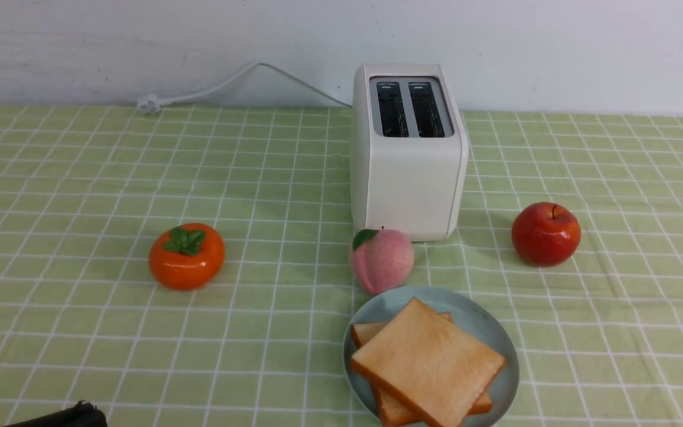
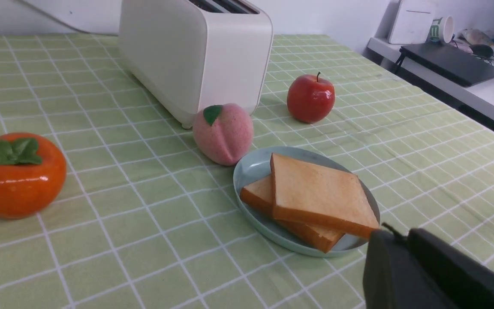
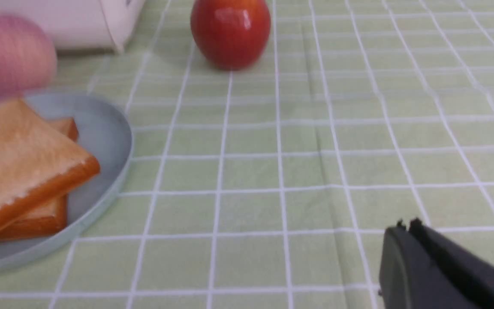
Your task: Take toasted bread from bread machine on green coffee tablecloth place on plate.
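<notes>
Now both slices of toasted bread [image 1: 427, 362] lie stacked on the plate [image 1: 484, 323], bread machine [image 1: 408, 172] empty, both end effectors closed, holding nothing.

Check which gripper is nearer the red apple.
Right. The right gripper hangs over the tablecloth right of the plate, red apple ahead of it. The left gripper is at the near-left corner, across the plate from the apple.

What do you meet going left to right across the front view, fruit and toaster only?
Orange persimmon → pink peach → bread machine → red apple. The peach sits just in front of the bread machine's left corner, so its centre comes first.
</notes>
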